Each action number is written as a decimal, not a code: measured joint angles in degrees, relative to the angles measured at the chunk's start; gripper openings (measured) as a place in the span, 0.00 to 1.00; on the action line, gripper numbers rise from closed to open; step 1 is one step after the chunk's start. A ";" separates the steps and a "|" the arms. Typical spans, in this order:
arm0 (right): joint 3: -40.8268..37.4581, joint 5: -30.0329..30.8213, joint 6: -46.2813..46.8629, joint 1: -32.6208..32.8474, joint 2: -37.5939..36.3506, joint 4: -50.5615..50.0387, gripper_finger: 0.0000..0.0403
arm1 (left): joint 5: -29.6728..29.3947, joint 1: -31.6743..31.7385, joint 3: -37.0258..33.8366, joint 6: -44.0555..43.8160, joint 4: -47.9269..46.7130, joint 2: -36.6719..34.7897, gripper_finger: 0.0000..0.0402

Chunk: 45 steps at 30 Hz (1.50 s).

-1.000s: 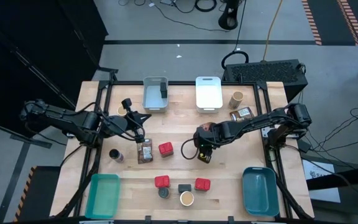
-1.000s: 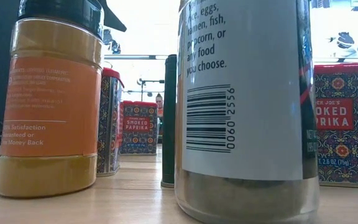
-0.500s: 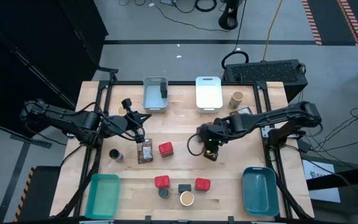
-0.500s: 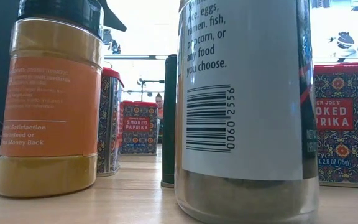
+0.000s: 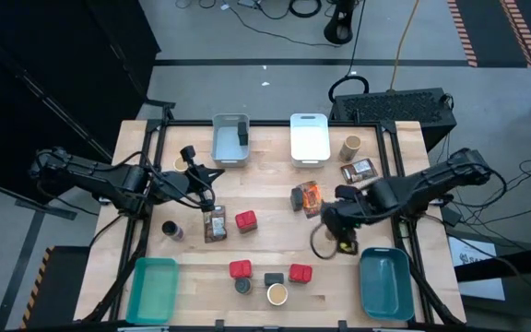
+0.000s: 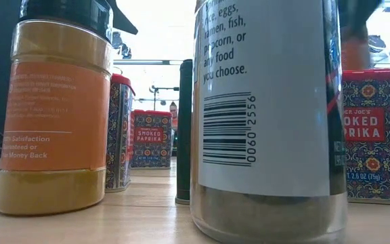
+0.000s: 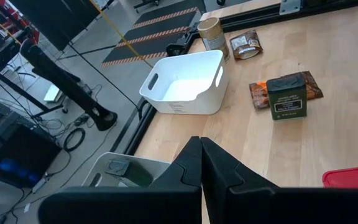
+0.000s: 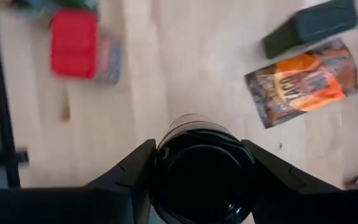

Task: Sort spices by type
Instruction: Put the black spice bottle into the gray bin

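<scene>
My right gripper point(image 5: 340, 236) hangs over the table's right near part, just left of the blue bin point(image 5: 385, 282), shut on a round jar with a dark lid point(image 8: 202, 163) and an orange body point(image 5: 346, 245). My left gripper point(image 7: 201, 167) is shut and holds nothing. It hovers at the left point(image 5: 212, 183), above a brown packet. Red tins point(image 5: 245, 220), point(image 5: 240, 269), point(image 5: 300, 273) stand on the table. An orange packet point(image 8: 303, 84) lies flat, with a dark tin point(image 8: 309, 26) on its edge. My right gripper holds the jar by its upper end, at the dark lid's rim point(image 8: 166, 163). It is pinched between the two fingers point(image 8: 126, 177), one on each side. The fingers come from above, pointing down. The jar hangs upright below them, lifted clear of the table point(image 6: 355, 47).
A teal bin point(image 5: 152, 289) sits at the near left; grey point(image 5: 230, 138) and white point(image 5: 309, 136) bins stand at the far edge. A tan-topped jar point(image 5: 277, 294) and dark containers point(image 5: 243, 286) stand near the front. A tan jar point(image 5: 350, 147) and a brown packet point(image 5: 359, 170) lie far right.
My right gripper has carried the jar from the table's middle toward the right and near edges, close to the blue bin. The orange packet and dark tin that the arm had covered now show. The left arm has kept still.
</scene>
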 joint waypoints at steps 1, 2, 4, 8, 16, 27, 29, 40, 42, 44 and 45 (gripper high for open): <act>0.00 -0.20 -0.21 1.36 -0.42 -0.44 0.44 | 0.00 0.00 0.00 -0.08 0.00 0.00 0.00; 0.00 -0.19 -0.21 2.69 -0.76 -0.83 0.44 | 0.00 0.00 0.00 -0.11 0.00 0.00 0.00; 0.00 0.34 0.67 5.22 -1.86 -1.37 0.44 | 0.00 0.00 0.00 -0.11 0.01 0.00 0.00; 0.00 0.97 6.50 10.00 -3.74 -1.50 0.44 | 0.00 0.00 0.00 -0.16 0.03 0.00 0.00; 0.00 6.12 22.41 21.02 -5.52 -5.90 0.44 | 0.00 0.00 0.00 -0.31 0.11 0.00 0.00; -0.24 10.44 43.46 35.37 -6.54 -8.34 0.44 | 0.00 0.00 0.00 -0.09 1.98 0.00 0.00; -1.29 12.03 47.45 37.62 -6.54 -8.27 0.44 | 0.00 0.00 0.00 -0.09 2.08 0.00 0.00; -14.72 12.52 58.43 42.92 -6.54 4.22 0.44 | 0.00 -0.01 0.00 -0.07 3.18 0.00 0.00; -16.53 12.49 59.39 43.02 -6.54 5.83 0.44 | 0.00 0.00 0.00 -0.07 3.17 0.00 0.00; -18.07 12.38 60.19 43.02 -6.54 7.01 0.43 | -0.02 0.00 0.00 -0.06 3.19 0.00 0.00; -18.65 12.36 60.25 43.00 -6.54 7.69 0.43 | 0.00 0.00 0.00 -0.07 3.17 0.00 0.00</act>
